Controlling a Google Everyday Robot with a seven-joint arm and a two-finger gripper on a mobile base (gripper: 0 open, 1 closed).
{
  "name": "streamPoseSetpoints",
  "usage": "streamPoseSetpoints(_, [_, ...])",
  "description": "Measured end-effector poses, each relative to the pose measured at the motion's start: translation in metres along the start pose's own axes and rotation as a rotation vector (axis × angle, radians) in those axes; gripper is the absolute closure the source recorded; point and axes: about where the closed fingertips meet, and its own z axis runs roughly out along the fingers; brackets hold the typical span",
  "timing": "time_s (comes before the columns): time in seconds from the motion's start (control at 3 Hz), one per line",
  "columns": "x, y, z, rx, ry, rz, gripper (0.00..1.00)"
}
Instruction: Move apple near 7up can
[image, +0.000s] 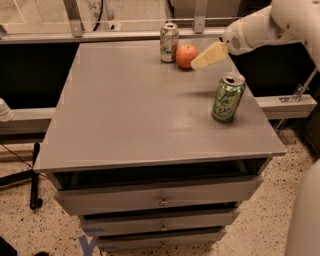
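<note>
Apple (186, 56) rests at the table's (140, 115) far edge, just right of the 7up can (169, 42). Gripper (209, 55) is just right of the apple; spread or closed, cannot tell.

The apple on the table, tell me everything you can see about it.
The apple is round, red-orange with a paler yellowish sheen on top, smooth-skinned and whole as far as shows. It sits on the grey table near its far edge, just beside the 7up can, so close that a gap cannot be made out. The gripper is at the side away from the can, slanted toward it; whether it touches is unclear.
</note>
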Motion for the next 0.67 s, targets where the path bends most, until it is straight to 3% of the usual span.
streamPoseSetpoints(0.33, [0.0010,-0.0026,-0.0657,0.037,-0.029,-0.094,0.00])
streamPoseSetpoints(0.67, [0.0054,-0.0050,-0.0718,0.044,-0.027,-0.115,0.00])
